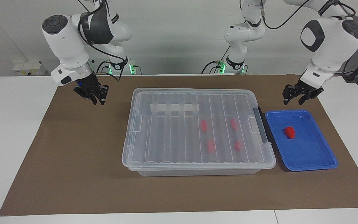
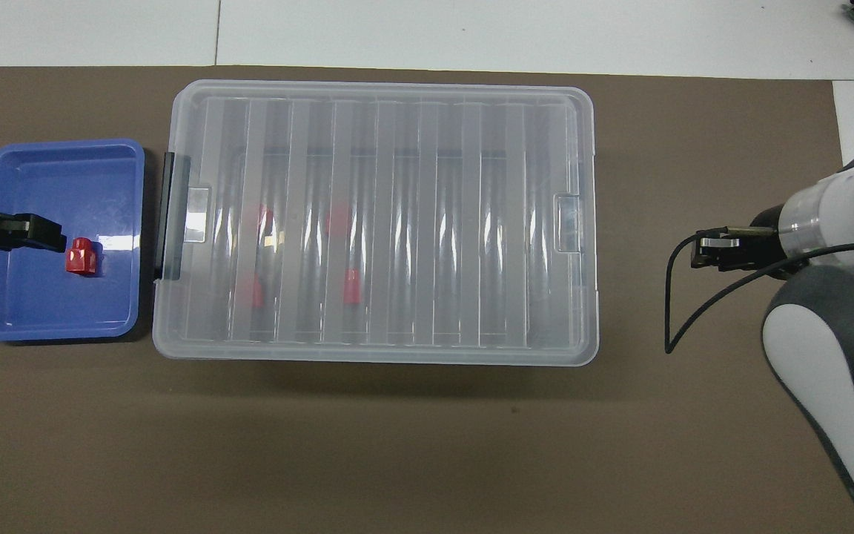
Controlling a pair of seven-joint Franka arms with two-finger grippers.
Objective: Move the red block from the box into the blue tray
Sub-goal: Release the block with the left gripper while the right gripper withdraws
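Observation:
The clear box (image 1: pixel 179 133) stands mid-table with its ribbed lid shut; it also shows in the overhead view (image 2: pixel 397 222). Several red blocks show through the lid, one of them (image 2: pixel 351 285) here (image 1: pixel 210 145), in the half toward the left arm's end. The blue tray (image 1: pixel 309 152) lies beside the box at that end (image 2: pixel 49 304). One red block (image 1: pixel 289 132) lies in it (image 2: pixel 81 256). My left gripper (image 1: pixel 300 95) hangs raised over the tray's rim (image 2: pixel 27 231), apart from the block. My right gripper (image 1: pixel 93 93) hangs over bare mat beside the box's other end (image 2: pixel 709 248).
A brown mat (image 1: pixel 73 161) covers the table under everything. The box has a black strip (image 1: pixel 261 124) on the end beside the tray and a white light reflection (image 1: pixel 175 107) on the lid. A black cable (image 2: pixel 675 311) loops from the right wrist.

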